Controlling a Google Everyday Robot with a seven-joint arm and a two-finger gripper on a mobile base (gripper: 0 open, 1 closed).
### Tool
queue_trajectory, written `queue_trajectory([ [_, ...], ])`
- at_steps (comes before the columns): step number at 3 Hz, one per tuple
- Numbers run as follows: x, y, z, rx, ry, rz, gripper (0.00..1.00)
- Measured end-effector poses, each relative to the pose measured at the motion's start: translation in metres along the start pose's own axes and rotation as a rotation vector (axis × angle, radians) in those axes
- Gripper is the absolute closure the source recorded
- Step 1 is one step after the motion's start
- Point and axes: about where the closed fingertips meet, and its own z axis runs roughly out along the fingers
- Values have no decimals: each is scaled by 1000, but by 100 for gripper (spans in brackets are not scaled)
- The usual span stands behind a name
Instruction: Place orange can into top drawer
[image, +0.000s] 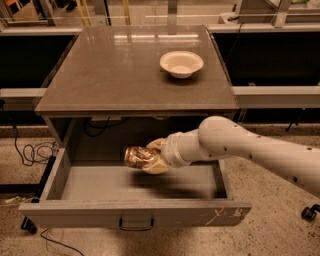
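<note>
Gold-orange and brown, shiny, with whitish patches: your small orange can (134, 155) lies on its side in the beige two-finger gripper (151, 160). The fingers are clamped round its right end and the rest pokes out to the gripper's left. You have the gripper hanging over the open top drawer (135, 211), a wide shallow grey one pulled out from under the tabletop. The can is in the air inside the drawer's outline, about mid-width, above the drawer floor. A dark shadow lies on that floor just below the gripper and to its right. The dark curved handle (136, 223) is on the drawer front, below the gripper, with white scratches (222, 215) to the right of it. The white rounded arm (240, 147) runs off to the gripper's right. The flat brown-grey tabletop (115, 75) is above and behind the gripper. On it stands a round white bowl (181, 63), up and to the right, well apart, open side up. Black cables (30, 150) lie on the floor far left of the gripper.
</note>
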Motion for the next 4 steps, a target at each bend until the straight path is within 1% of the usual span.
queue_trajectory([
  [1, 21, 11, 30, -4, 1, 39, 100],
  [2, 24, 11, 35, -2, 0, 45, 85],
  [4, 24, 11, 35, -2, 0, 45, 39],
])
